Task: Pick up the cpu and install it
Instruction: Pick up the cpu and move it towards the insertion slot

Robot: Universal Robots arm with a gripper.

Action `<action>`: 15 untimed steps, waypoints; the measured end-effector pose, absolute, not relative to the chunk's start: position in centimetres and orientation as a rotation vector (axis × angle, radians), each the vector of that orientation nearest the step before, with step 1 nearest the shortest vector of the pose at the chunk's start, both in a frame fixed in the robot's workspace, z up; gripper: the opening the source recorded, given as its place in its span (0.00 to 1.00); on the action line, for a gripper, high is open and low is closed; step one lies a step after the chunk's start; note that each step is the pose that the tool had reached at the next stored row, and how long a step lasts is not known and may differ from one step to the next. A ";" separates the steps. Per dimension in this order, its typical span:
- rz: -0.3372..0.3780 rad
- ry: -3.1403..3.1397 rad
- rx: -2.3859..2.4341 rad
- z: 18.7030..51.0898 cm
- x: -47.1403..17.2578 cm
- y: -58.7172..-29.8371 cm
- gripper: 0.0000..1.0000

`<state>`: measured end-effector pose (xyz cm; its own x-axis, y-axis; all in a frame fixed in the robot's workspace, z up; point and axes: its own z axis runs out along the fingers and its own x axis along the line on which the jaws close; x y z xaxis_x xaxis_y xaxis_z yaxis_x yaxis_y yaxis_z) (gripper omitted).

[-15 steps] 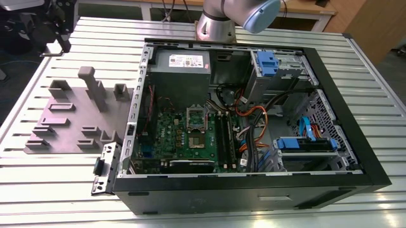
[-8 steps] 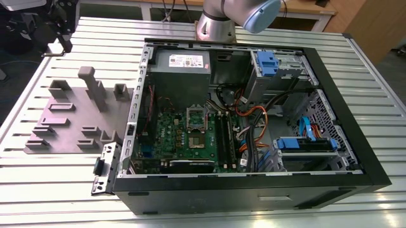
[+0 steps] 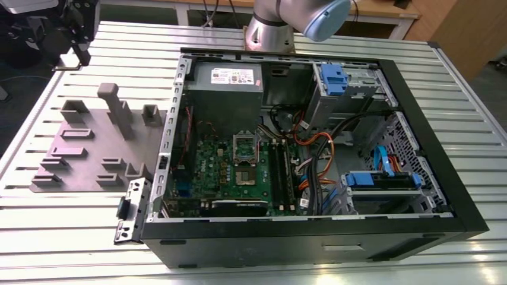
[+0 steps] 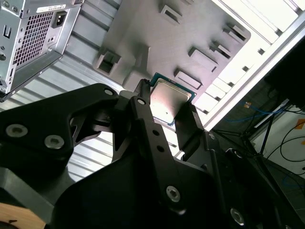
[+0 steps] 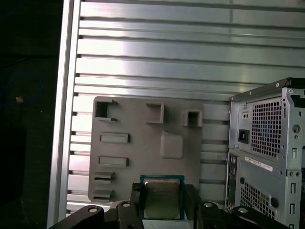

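the pincer [image 5: 162,202] is clamped on the cpu, one black finger [image 4: 142,98] against each of two opposite edges, as both wrist views show. below it and spreading well out on every side lies the slatted metal table [image 5: 167,62]. off to one side of the pincer, and lower, stands the computer case [image 5: 267,143], its vented back panel turned toward it. right under the pincer is the grey tray [image 5: 143,143] with its raised blocks and slots. the cpu [image 5: 162,196] sits flat between the fingertips, silver top facing the wrist cameras, and it looks lifted clear of the tray, not resting on it. so i judge the pick-up done and the install not yet begun. the socket [image 3: 244,172] on the green board [image 3: 210,172] inside the case is well apart from the pincer. seating the chip there would call for keeping it level and squared to the socket.
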<state>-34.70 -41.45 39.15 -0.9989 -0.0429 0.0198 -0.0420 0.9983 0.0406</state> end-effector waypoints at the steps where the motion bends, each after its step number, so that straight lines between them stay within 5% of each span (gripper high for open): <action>1: -0.063 -3.120 0.066 39.2 -34.7 -41.4 0.45; 15: -0.062 -3.120 0.066 39.2 -34.5 -41.5 0.45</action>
